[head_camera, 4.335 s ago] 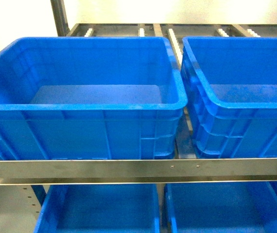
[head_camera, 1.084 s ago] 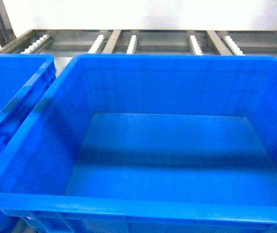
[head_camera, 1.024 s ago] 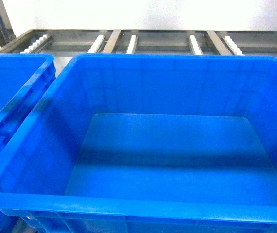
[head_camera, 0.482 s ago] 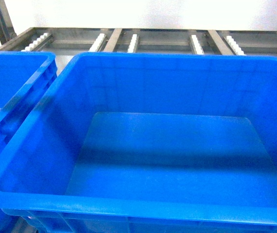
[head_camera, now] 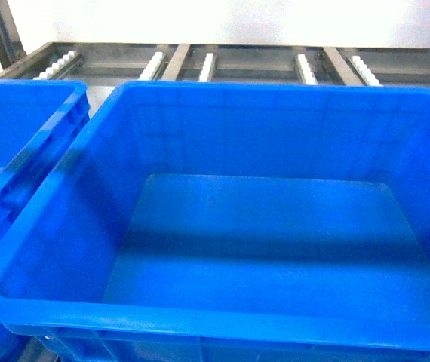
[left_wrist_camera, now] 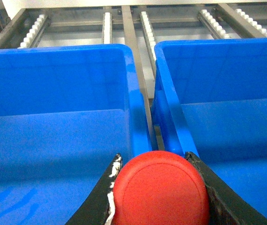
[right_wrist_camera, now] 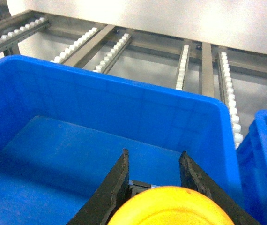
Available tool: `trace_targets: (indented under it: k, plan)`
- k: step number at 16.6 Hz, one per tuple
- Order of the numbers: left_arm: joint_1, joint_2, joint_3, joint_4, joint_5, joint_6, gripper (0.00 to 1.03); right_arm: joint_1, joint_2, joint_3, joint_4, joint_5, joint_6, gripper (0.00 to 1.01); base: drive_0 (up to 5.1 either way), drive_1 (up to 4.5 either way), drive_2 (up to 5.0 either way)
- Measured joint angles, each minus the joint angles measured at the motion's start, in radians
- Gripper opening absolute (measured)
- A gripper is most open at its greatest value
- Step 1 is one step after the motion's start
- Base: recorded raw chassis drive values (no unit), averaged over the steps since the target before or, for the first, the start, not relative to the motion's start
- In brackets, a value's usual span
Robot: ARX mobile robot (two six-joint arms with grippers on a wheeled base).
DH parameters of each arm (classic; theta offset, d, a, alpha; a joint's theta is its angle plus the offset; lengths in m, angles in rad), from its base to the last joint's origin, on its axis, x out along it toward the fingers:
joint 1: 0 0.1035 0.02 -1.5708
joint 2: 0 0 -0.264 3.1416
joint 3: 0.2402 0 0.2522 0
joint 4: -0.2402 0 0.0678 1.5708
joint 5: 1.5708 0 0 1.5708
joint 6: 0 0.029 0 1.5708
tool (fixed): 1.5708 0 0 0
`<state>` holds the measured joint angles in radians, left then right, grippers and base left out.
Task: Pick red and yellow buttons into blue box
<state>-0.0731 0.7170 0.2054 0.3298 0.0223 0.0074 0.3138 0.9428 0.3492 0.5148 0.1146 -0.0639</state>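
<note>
Left claw (left_wrist_camera: 158,187) grips the red button (left_wrist_camera: 159,191); right claw (right_wrist_camera: 154,180) holds the yellow button (right_wrist_camera: 171,206) above the blue box (right_wrist_camera: 124,110).

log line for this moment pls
left gripper holds red button | right gripper holds yellow button | blue box no buttons inside

Head camera looks steeply down into the blue box (head_camera: 275,249); both wrist cameras share it.
</note>
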Motion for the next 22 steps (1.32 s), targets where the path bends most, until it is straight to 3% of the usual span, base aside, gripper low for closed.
trace_targets:
  k: [1, 3, 7, 10, 13, 16, 18, 19, 21, 22]
  plan:
    - [0.000, 0.000, 0.000, 0.000, 0.000, 0.000, 0.32, 0.019, 0.155, 0.061, 0.069, 0.005, -0.002, 0.29, 0.0, 0.00, 0.0]
    - [0.000, 0.000, 0.000, 0.000, 0.000, 0.000, 0.32, 0.048, 0.428, 0.197, 0.053, -0.045, -0.012, 0.29, 0.0, 0.00, 0.0]
    - [0.000, 0.000, 0.000, 0.000, 0.000, 0.000, 0.32, 0.080, 0.795, 0.417, -0.113, -0.134, -0.034, 0.29, 0.0, 0.00, 0.0]
    - [0.000, 0.000, 0.000, 0.000, 0.000, 0.000, 0.32, 0.079, 0.888, 0.478, -0.231, -0.179, -0.072, 0.32, 0.0, 0.00, 0.0]
    - [0.000, 0.000, 0.000, 0.000, 0.000, 0.000, 0.32, 0.071, 0.897, 0.483, -0.193, -0.187, -0.076, 0.63, 0.0, 0.00, 0.0]
    - [0.000, 0.000, 0.000, 0.001, 0.000, 0.000, 0.32, 0.049, 0.842, 0.424, -0.080, -0.148, -0.062, 0.96, 0.0, 0.00, 0.0]
    - [0.000, 0.000, 0.000, 0.000, 0.000, 0.000, 0.32, -0.017, 0.669, 0.336, -0.010, -0.126, -0.048, 0.97, 0.0, 0.00, 0.0]
    - [0.000, 0.000, 0.000, 0.000, 0.000, 0.000, 0.32, -0.079, 0.528, 0.274, 0.004, -0.139, -0.055, 0.98, 0.0, 0.00, 0.0]
    - [0.000, 0.000, 0.000, 0.000, 0.000, 0.000, 0.32, -0.208, 0.282, 0.188, -0.083, -0.220, -0.069, 0.98, 0.0, 0.00, 0.0]
    - [0.000, 0.000, 0.000, 0.000, 0.000, 0.000, 0.32, -0.301, 0.141, 0.150, -0.109, -0.282, -0.069, 0.98, 0.0, 0.00, 0.0]
